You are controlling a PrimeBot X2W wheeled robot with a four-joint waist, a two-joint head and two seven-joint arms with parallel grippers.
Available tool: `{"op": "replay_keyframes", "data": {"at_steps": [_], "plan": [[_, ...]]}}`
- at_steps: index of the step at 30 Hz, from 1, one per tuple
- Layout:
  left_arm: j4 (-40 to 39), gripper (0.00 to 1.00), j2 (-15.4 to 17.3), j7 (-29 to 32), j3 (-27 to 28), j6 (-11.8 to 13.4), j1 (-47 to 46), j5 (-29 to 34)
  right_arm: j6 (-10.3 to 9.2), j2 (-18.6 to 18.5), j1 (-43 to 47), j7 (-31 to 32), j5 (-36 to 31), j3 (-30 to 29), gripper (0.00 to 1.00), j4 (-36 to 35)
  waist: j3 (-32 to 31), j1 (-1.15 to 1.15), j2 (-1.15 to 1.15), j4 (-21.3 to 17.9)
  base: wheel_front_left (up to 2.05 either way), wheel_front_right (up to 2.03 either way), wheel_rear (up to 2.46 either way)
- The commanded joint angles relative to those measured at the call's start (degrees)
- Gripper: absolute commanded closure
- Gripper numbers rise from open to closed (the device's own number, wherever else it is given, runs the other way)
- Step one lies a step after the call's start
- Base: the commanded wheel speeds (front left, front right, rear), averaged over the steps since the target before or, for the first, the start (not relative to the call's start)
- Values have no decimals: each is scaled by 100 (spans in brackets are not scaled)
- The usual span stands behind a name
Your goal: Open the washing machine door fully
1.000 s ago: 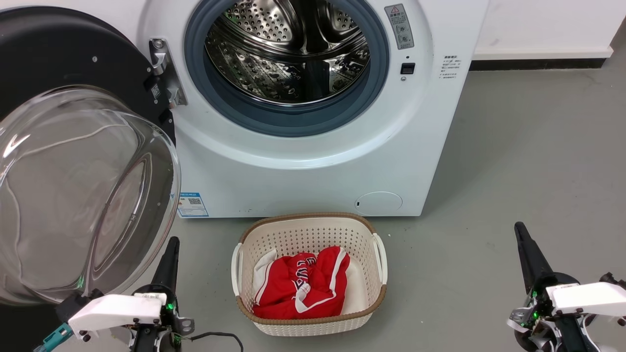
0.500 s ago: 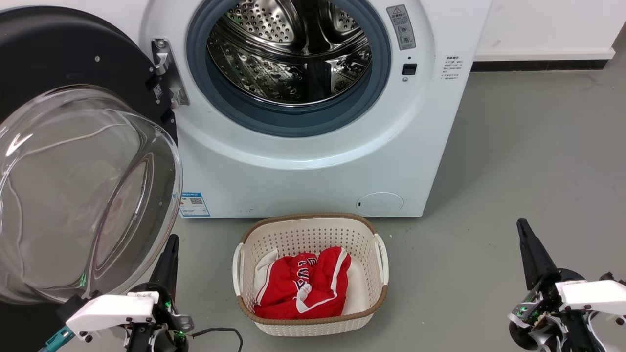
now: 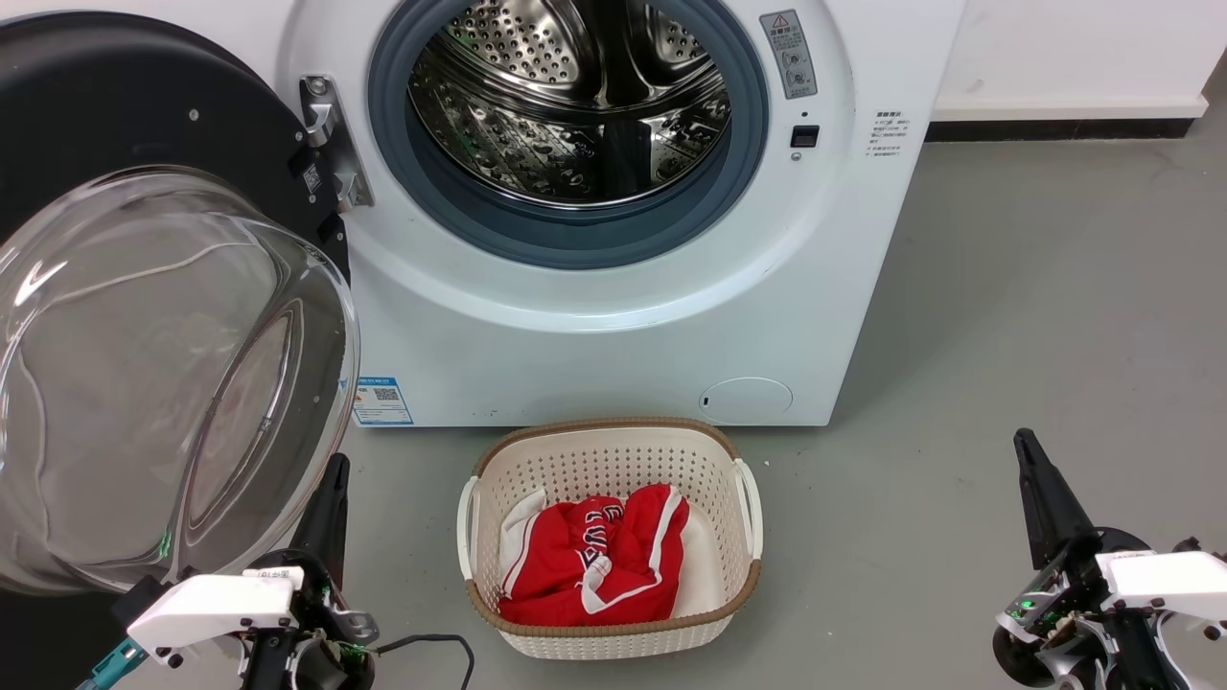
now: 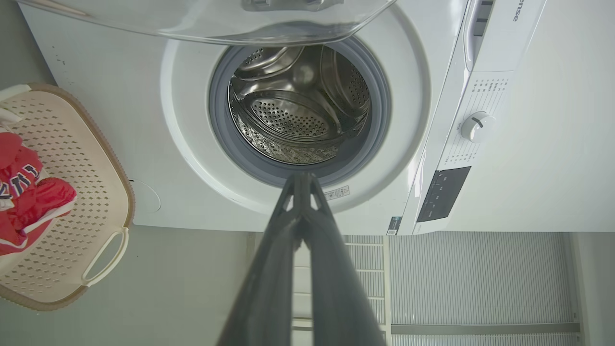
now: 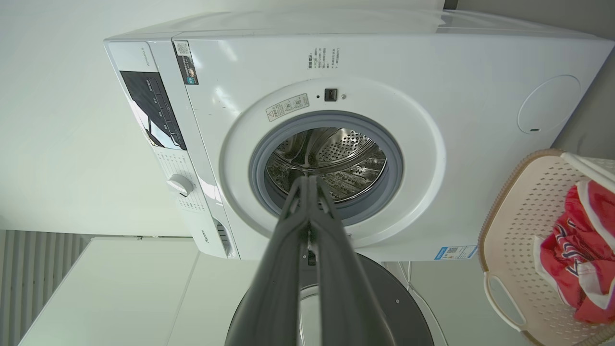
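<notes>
At the far left the door (image 3: 125, 125) stands swung out from the machine, hung on a metal hinge (image 3: 326, 144) at the left of the opening. Its black disc faces the camera, and its clear bowl (image 3: 163, 383) bulges out toward the near side, large in the left of the head view. The left gripper (image 3: 335, 471) is low at the near left, just beside the bowl's near right edge. Its two dark fingers are pressed together with no gap and hold nothing. In the left wrist view the fingertips are apart from the glass and point at the opening. A black cable (image 3: 431, 644) curls on the floor (image 3: 1007, 316) by that wrist.

To the right is the machine (image 3: 613, 345), a white box against the far wall (image 3: 1074, 48). Its opening is uncovered, with a grey ring (image 3: 575, 244) around the steel drum (image 3: 575, 105). A blue sticker (image 3: 381, 401) sits low at its left corner, a round flap (image 3: 746, 396) is low toward the right, and a dark latch slot (image 3: 804, 136) lies just right of the ring.

Just in front of the machine a cream basket (image 3: 613, 436) stands on the floor, with a red garment (image 3: 594, 561) lying over something white inside it.

At the near right, well apart from the basket, the right gripper (image 3: 1024, 446) hangs over the floor. Its fingers are closed tight against each other and hold nothing. In the right wrist view they point at the drum.
</notes>
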Motion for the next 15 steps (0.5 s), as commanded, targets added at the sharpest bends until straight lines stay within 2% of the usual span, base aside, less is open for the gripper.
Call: {"op": "replay_keyframes", "data": {"at_steps": [1, 15], "plan": [[7, 100, -3, 24, 16, -12, -31, 8, 0, 19, -69, 26, -13, -13, 100, 10, 0, 0, 0, 0, 0, 0, 0], [9, 100, -18, 41, 35, -12, -34, 36, 0, 33, -72, 44, -39, -41, 100, 12, 0, 0, 0, 0, 0, 0, 0]]}}
